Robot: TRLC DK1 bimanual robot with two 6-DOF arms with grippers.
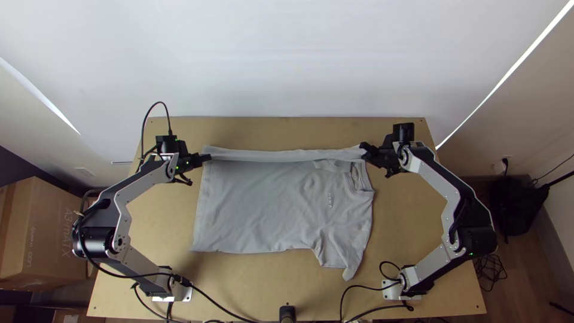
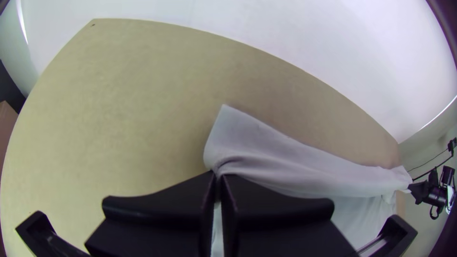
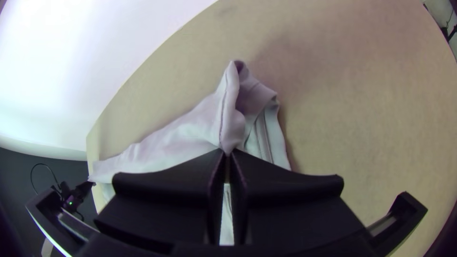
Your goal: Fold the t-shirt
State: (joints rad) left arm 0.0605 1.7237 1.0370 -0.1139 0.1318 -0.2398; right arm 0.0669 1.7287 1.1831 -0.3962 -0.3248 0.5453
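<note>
The grey t-shirt (image 1: 263, 206) lies on the wooden table (image 1: 239, 287), in the middle from left to right. Its body is spread broadly, with light wrinkles, the straight hem at the left and the collar (image 1: 360, 184) at the right. A sleeve (image 1: 344, 260) points toward the near side at the right. Along the far side, the cloth is gathered into a long, narrow band (image 1: 281, 156) that runs between the two grippers.

The left gripper (image 1: 208, 158) is at the shirt's far left corner, its fingers pressed together on the cloth, with a small flap (image 2: 231, 126) standing out beyond the fingertips. The right gripper (image 1: 363, 147) is at the far right end of the band, just beyond the collar, its fingers also clenched on the cloth; a creased fold (image 3: 231, 104) sticks out past them.

A cardboard box (image 1: 45, 233) is to the left of the table, and a black bag (image 1: 511, 206) is on the floor to the right.
</note>
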